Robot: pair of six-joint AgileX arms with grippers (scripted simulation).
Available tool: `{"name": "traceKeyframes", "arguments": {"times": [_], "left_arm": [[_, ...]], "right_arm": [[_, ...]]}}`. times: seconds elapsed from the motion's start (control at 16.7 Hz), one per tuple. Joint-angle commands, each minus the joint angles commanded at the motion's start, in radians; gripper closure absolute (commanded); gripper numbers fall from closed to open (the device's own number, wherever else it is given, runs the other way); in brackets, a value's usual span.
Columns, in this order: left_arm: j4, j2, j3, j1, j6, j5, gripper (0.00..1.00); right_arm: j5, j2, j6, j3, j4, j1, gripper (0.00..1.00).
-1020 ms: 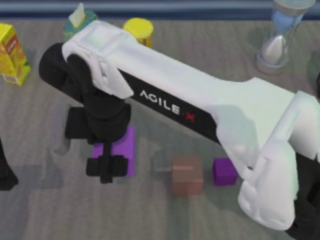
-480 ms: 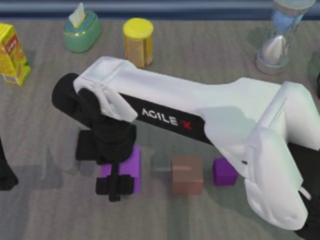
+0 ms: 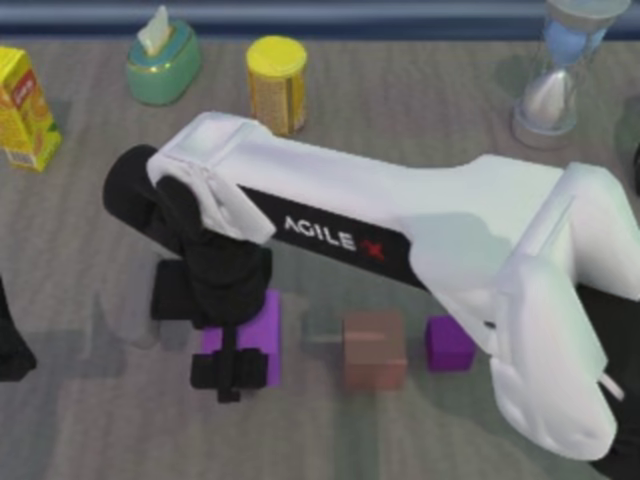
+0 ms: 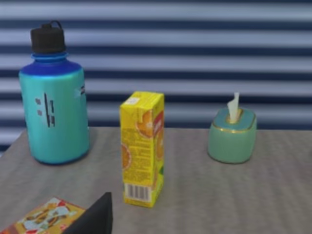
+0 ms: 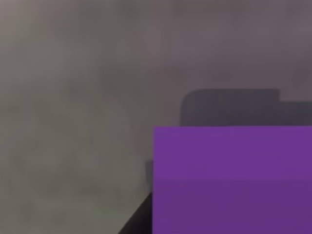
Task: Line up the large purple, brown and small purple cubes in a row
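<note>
Large purple cube (image 3: 262, 325), smooth bright violet faces, is sitting on the grey, finely woven desk (image 3: 450, 130) left of centre, largely under the right arm's wrist; in the right wrist view it (image 5: 234, 180) is filling the near corner as a flat square-edged block. Brown cube (image 3: 374, 350), matte terracotta, is lying just to its right with a gap between, and the small purple cube (image 3: 449, 343), deep magenta, is sitting just beyond that, the three forming a row. Right gripper (image 3: 230, 372), black, is hanging over the large purple cube's near-left edge; how wide its fingers are standing, and whether they are gripping the cube, cannot be told. The white right arm is bearing the lettering "AGILE X". The left arm is resting at the desk's left edge. Along the far side are standing a yellow carton (image 3: 22, 108) (image 4: 142, 148) printed with orange fruit, a teal tissue holder (image 3: 163, 65) (image 4: 232, 135), a yellow-lidded jar (image 3: 277, 83) and a glass hourglass (image 3: 555, 75). The left wrist view is also showing a glossy teal bottle (image 4: 53, 105) with a black cap.
</note>
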Motion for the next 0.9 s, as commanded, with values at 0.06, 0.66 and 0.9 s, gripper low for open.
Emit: {"name": "traceKeyframes", "arguments": {"times": [0.06, 0.66, 0.9], "left_arm": [[0.000, 0.000, 0.000, 0.000, 0.000, 0.000, 0.00], [0.000, 0.000, 0.000, 0.000, 0.000, 0.000, 0.00], [0.000, 0.000, 0.000, 0.000, 0.000, 0.000, 0.00]], "right_arm": [[0.000, 0.000, 0.000, 0.000, 0.000, 0.000, 0.55], [0.000, 0.000, 0.000, 0.000, 0.000, 0.000, 0.00], [0.000, 0.000, 0.000, 0.000, 0.000, 0.000, 0.00]]}}
